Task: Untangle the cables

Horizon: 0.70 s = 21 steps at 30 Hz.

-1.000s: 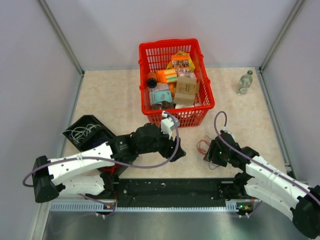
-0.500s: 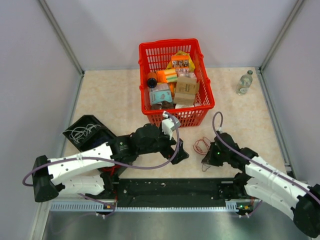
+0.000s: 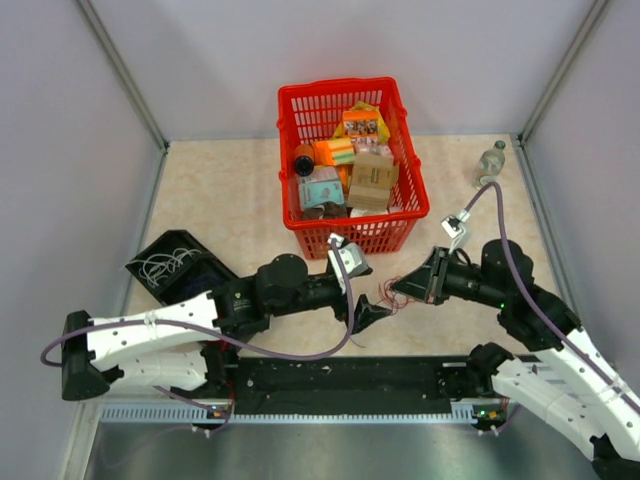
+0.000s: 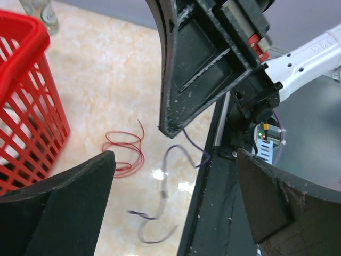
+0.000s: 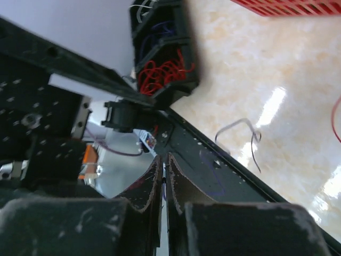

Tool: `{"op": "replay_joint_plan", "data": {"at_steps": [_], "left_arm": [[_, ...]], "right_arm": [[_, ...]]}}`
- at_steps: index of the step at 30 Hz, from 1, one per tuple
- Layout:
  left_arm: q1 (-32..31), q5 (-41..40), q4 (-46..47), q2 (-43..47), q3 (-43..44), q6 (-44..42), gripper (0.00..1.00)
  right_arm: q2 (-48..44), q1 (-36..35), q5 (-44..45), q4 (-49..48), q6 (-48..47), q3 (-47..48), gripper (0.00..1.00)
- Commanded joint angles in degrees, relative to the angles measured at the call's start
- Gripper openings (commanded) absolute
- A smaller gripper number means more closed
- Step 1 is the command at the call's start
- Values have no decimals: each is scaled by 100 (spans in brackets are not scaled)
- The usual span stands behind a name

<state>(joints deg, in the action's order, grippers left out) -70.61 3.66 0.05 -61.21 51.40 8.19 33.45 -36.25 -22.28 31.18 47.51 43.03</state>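
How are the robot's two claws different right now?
The left claw is wide open and empty; the right claw is squeezed shut. A purple wire hangs from the right claw's tip, while nothing touches the left claw. Both are black and high above the red wire lying on the table.

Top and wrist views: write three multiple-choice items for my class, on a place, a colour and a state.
1. Where is the bottle? A right of the basket; B inside the basket; C in a hand.
2. What colour is the loose wire loop? A green; B red; C yellow.
3. How is the right hand? A wide open; B gripping the bottle; C closed.
Answers: A, it stands apart near the far right corner; B, its strands are red; C, no gap shows at its tips.
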Motion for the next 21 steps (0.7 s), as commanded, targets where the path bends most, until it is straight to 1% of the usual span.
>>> {"op": "replay_joint_plan", "data": {"at_steps": [1,2,4,7,9,11,12,15,16,17,19,21], "left_arm": [[-6,126,487,136,292,-774,98],[-6,100,504,170,275,-949,98],[-6,108,565,258,196,-1038,98],[3,213,601,311,125,-1003,98],[3,345,697,189,116,-898,97],[3,722,890,-4,125,-845,96],[3,898,995,-109,151,-645,96],[3,1408,1154,-408,256,-511,93],[3,1409,1120,-488,300,-476,89],[3,1287,1076,-523,336,-458,82],[3,1050,1041,-524,310,-485,60],[3,682,1049,-436,240,-476,43]], "right_arm": [[117,-58,-899,-357,-479,610,0],[152,-58,-1092,-471,-462,654,0],[162,-58,-1313,-691,-426,698,0],[179,-58,-1462,-858,-383,768,0],[205,-58,-1507,-1051,-269,821,0],[276,-66,-1682,-1315,-85,830,0],[293,-58,-1726,-1412,-40,830,0],[346,-58,-1674,-1501,-22,883,0],[346,-58,-1665,-1509,-22,918,0],[355,-58,-1674,-1518,-13,936,0],[346,-49,-1674,-1580,22,971,0],[346,-58,-1665,-1623,31,1006,0]]}}
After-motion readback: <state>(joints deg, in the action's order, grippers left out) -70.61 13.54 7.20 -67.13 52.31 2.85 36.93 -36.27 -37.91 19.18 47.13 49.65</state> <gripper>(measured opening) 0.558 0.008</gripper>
